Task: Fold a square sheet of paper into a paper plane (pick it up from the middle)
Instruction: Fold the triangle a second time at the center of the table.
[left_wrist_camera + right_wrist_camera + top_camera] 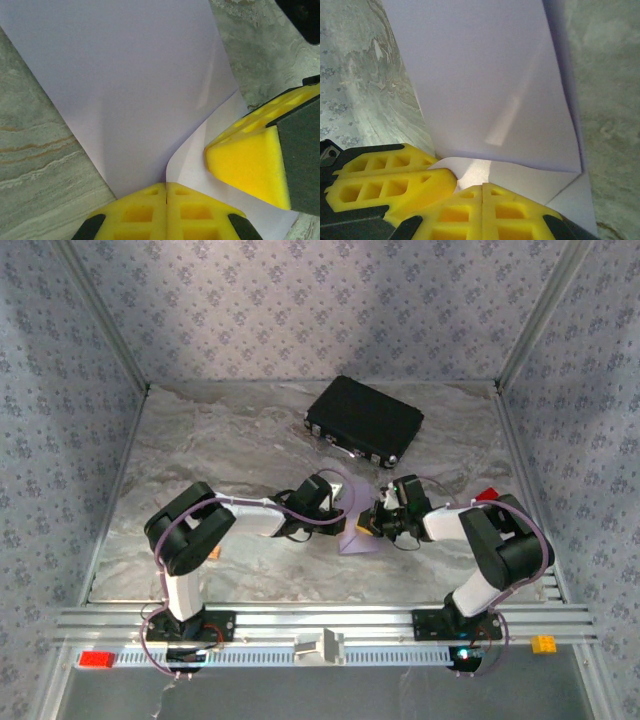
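Near the middle of the table, the sheet of paper is pinched by the left gripper and pressed down by the right gripper and, judged light and floppy, is best held near the fold.

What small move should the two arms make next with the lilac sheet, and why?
Probably open the left gripper to let go of the sheet while the right holds it down: the left gripper is shut on it and the right gripper presses on top of it, and its fold is only loosely bent.
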Available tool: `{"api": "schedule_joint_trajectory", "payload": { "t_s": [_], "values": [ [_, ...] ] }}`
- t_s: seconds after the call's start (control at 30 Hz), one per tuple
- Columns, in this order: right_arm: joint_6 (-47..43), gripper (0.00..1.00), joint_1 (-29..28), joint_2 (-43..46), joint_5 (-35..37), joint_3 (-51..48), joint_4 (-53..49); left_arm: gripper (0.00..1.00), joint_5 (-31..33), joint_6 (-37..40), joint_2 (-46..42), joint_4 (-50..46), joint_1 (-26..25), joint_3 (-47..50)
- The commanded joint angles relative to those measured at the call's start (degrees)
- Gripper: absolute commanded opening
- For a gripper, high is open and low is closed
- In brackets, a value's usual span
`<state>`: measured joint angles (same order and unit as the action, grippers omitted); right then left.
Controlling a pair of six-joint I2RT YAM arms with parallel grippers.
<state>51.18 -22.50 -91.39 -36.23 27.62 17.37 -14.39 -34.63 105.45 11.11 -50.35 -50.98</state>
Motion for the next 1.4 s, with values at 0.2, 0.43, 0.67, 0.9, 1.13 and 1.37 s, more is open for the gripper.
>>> {"api": "schedule_joint_trajectory", "payload": {
  "t_s": [0.2,0.43,0.67,0.9,1.13,1.37],
  "values": [
    [-0.6,0.05,0.4,-1.4,3.9,-1.6,-4.8,0.26,3.6,-1.9,-6.7,-7.6,0.7,-2.1],
    [-0.4,0.05,0.5,-1.4,4.1,-1.6,-4.9,0.24,1.9,-3.4,-11.6,-9.2,0.7,-1.7],
    [-0.4,0.05,0.7,-1.2,4.1,-1.6,-5.0,0.07,-10.9,-5.3,-6.9,-8.0,-0.8,-5.0],
    [-0.3,0.05,0.8,-1.1,4.1,-1.6,-5.0,0.05,-15.6,-7.0,-1.4,-7.3,-2.7,-6.7],
    [-0.2,0.05,0.8,-0.9,4.3,-1.8,-5.0,0.05,-16.1,-7.2,1.6,-7.0,-3.1,-7.5],
    [-0.3,0.05,0.7,-0.9,4.1,-1.8,-4.9,0.05,-14.8,-6.4,2.7,-8.5,-3.2,-7.2]
  ]
}}
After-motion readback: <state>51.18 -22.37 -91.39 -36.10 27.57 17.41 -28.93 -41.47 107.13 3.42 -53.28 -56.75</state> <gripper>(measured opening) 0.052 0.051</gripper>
